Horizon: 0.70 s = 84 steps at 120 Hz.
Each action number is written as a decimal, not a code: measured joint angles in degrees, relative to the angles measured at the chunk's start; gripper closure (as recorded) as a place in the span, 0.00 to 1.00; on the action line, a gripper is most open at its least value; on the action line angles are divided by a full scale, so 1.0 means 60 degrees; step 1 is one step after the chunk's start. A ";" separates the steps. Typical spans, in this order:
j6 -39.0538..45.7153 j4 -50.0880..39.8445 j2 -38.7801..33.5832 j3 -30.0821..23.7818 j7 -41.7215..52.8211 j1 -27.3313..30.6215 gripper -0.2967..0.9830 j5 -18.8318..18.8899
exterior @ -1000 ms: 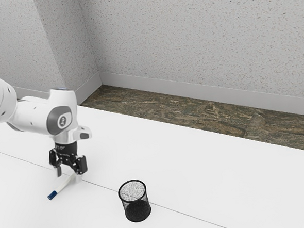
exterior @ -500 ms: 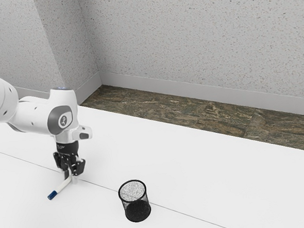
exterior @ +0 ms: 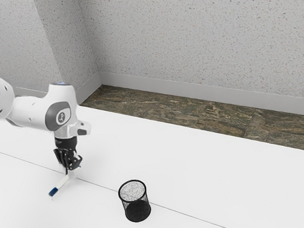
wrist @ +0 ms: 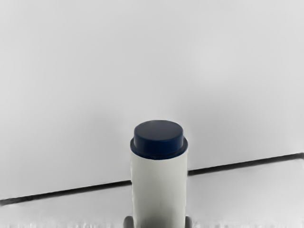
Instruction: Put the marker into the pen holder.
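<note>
Gripper [exterior: 71, 171] clasps the marker [exterior: 63, 181], long axis aslant, blue cap [exterior: 53, 192] pointing away from the pen holder [exterior: 133, 200]. Probably needs tipping upright.

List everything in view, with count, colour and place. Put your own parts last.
Marker: one, white with a blue end, between my gripper's fingers
Pen holder: one, black mesh, upright on the table
Table: one, white, under the pen holder
Seam: one, dark, across the tabletop
Floor: one, mottled brown, beyond the table
Walls: more than one face, speckled grey, at the back
Baseboard: light grey, along the walls' foot
Arm: one, white and grey, from the exterior view's left
Gripper: one, black, shut on the marker
</note>
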 joint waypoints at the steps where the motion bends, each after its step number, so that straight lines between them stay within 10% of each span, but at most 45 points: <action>1: 0.0004 0.0000 -0.0055 -0.0004 0.0001 -0.0001 0.84 0.0025; 54: 0.3612 -0.2914 -0.5701 -0.3650 -0.1061 -0.0633 0.85 0.0919; 84: 0.4443 -0.3552 -0.6641 -0.5629 -0.3022 -0.0637 0.85 0.0881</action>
